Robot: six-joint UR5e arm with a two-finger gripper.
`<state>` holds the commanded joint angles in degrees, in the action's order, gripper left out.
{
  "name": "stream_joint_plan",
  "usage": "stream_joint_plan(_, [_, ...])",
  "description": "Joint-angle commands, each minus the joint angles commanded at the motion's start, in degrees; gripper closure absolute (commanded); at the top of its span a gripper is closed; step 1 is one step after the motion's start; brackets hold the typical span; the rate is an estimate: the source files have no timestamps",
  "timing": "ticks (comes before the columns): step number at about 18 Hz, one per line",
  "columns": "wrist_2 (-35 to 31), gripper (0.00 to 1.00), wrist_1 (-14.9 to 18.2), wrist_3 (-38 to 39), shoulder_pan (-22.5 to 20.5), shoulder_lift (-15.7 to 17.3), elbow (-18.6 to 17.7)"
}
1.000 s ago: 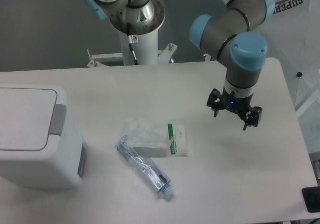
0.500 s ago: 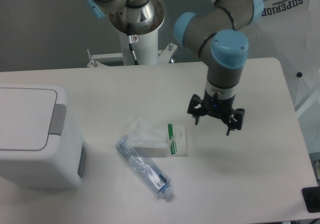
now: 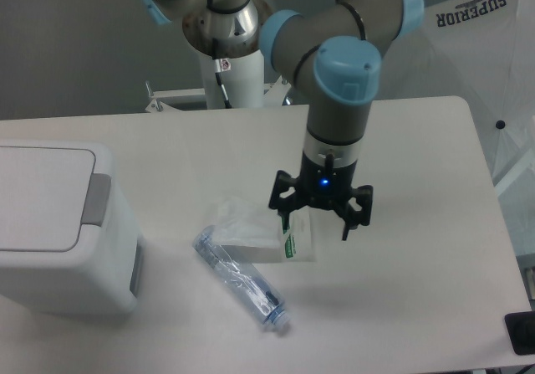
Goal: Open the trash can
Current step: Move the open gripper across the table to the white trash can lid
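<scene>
My fingers are hanging spread apart and empty above the tabletop, right over the packet — well apart from the trash can, which is sitting at the left edge, lid down. Heading toward its grey push tab, I am risking clipping the bottle or the packet if travelling low.

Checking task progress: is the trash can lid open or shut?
Shut. The trash can has its pale-grey lid lying flat, flush with the rim.
</scene>
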<state>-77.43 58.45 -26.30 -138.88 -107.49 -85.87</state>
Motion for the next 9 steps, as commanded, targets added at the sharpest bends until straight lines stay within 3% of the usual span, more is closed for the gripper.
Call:
stream_joint_plan(6, [2.72, 0.0, -0.09, 12.31, 5.63, 0.0, 5.71])
stream_joint_plan(9, [5.0, 0.0, -0.09, 14.87, 6.95, 0.26, 6.86])
